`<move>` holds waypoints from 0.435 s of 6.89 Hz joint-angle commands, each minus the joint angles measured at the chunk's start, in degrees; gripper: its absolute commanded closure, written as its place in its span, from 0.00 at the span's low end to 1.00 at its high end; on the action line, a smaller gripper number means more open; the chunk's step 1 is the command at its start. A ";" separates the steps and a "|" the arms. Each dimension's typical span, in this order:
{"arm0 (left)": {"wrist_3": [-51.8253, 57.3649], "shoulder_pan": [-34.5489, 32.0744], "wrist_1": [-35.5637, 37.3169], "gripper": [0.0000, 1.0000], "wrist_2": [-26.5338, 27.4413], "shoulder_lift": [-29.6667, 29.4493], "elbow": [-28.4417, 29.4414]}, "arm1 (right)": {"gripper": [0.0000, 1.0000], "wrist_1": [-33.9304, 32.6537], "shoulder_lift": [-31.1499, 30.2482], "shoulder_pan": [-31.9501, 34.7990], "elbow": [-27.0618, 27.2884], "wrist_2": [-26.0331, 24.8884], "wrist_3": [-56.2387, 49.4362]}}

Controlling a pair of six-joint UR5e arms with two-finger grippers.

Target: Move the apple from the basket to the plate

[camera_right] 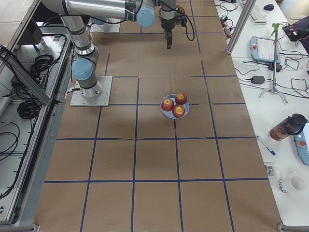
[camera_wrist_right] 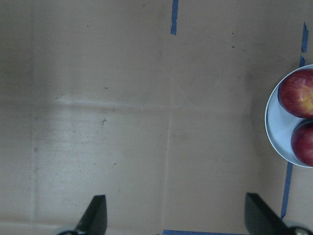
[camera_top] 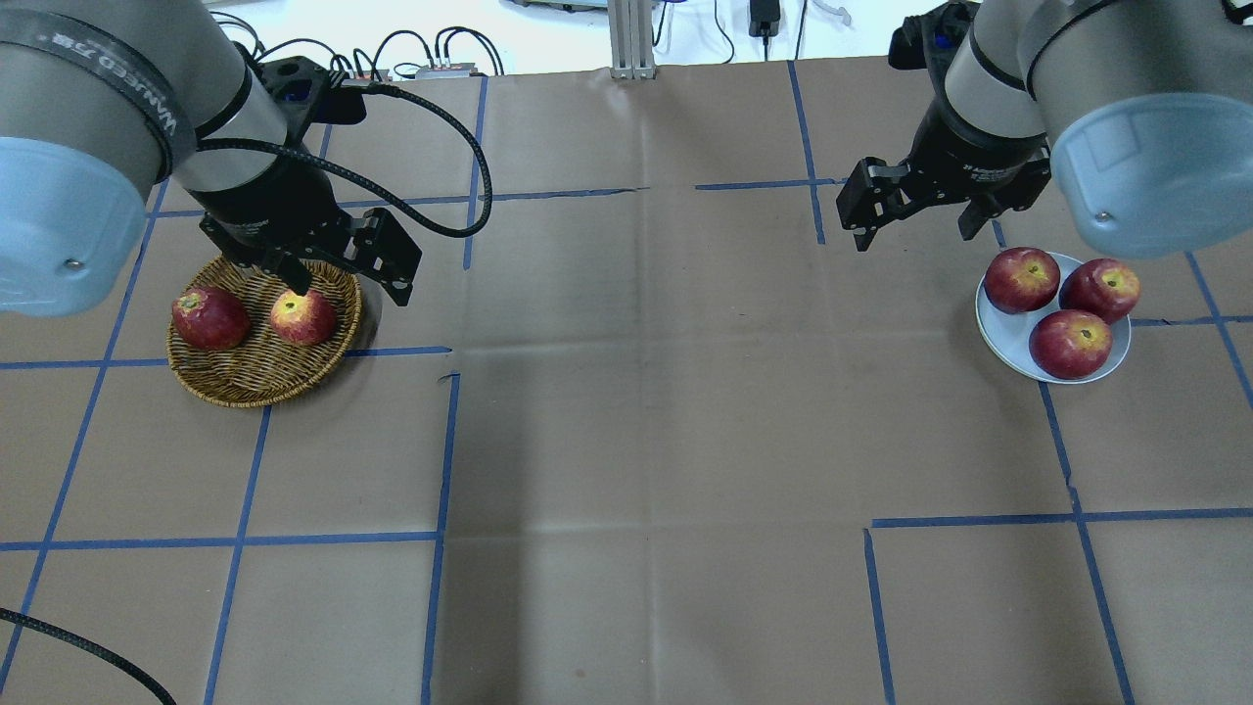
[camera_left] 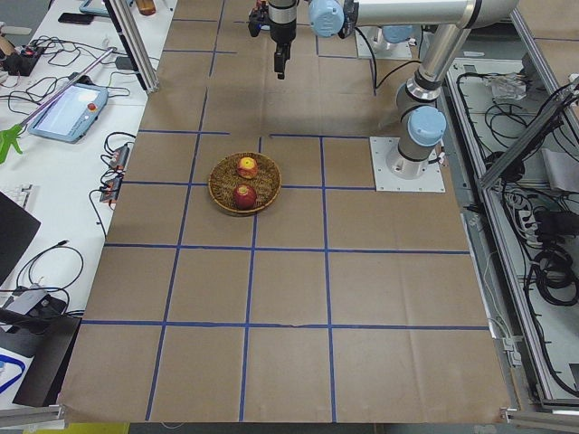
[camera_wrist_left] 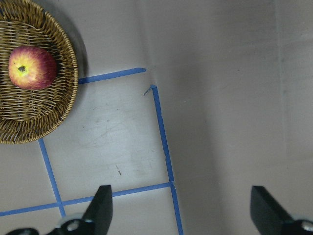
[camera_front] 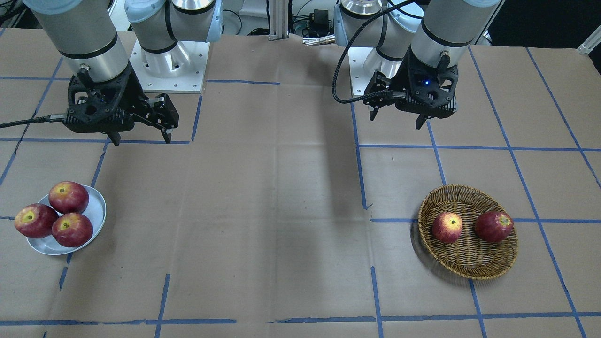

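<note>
The apple (camera_front: pixel 447 227), pinkish-red with a yellow blush, lies in the wicker basket (camera_front: pixel 469 274) beside a dark red apple (camera_front: pixel 493 226). In the overhead view the apple (camera_top: pixel 302 317) sits in the basket's (camera_top: pixel 255 392) right half. My left gripper (camera_top: pixel 348 289) hovers open and empty above the table beside the basket; its wrist view shows the apple (camera_wrist_left: pixel 31 67) at the upper left, well off from the fingers (camera_wrist_left: pixel 100 208). The pale plate (camera_top: pixel 1008 338) holds three deep red apples (camera_top: pixel 1070 344). My right gripper (camera_top: pixel 912 235) is open and empty, above the table beside the plate (camera_wrist_right: pixel 274 127).
The table is covered in brown paper with a blue tape grid (camera_top: pixel 440 441). Both arm bases (camera_front: pixel 169 65) stand at the robot's edge of the table. Cables and a metal post (camera_top: pixel 631 39) lie beyond the far edge.
</note>
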 commanded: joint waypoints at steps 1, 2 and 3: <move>0.24 0.07 0.83 0.01 -0.25 -0.61 -0.20 | 0.00 0.00 0.00 0.00 0.00 0.00 0.00; 0.24 0.07 1.00 0.01 -0.25 -0.61 -0.21 | 0.00 0.00 0.00 0.00 0.00 0.00 0.00; 0.24 0.16 1.18 0.01 -0.25 -0.70 -0.21 | 0.00 0.00 0.00 0.00 0.00 0.00 0.00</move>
